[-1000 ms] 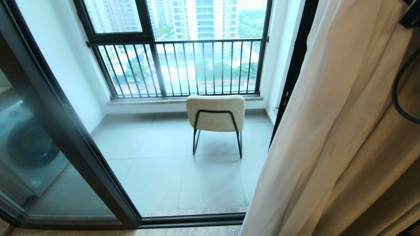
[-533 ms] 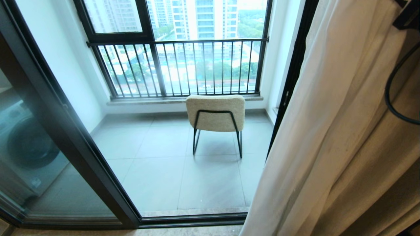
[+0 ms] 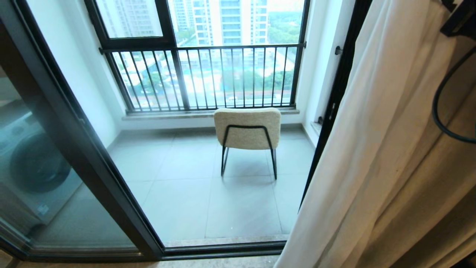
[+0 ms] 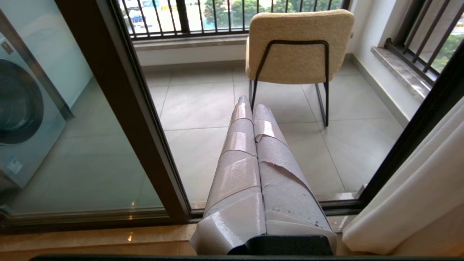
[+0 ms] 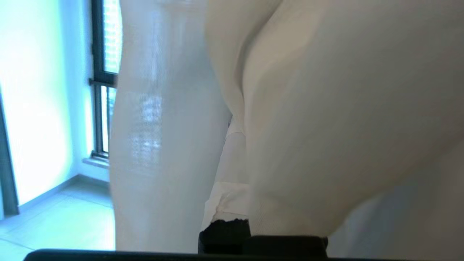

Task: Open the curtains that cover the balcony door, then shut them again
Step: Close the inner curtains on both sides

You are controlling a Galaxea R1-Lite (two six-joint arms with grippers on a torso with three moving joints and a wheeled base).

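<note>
The sheer white curtains hang bunched at three o'clock in the head view, drawn clear of the balcony door, whose dark frame runs from nine o'clock down to six; a cream chair sits beyond on the balcony tiles, near the black railing. The right gripper is buried in the fabric, its taped fingers clenched with a fold of the sheer pinched between them. The left gripper hangs parked low before the door, clenched on nothing. The risk from here looks to be slippage: thin fabric may slide from the pinch if the arm pulls faster than the curtain's runners follow, and a hard tug could strain the hem or snag the dark cable looping alongside.
</note>
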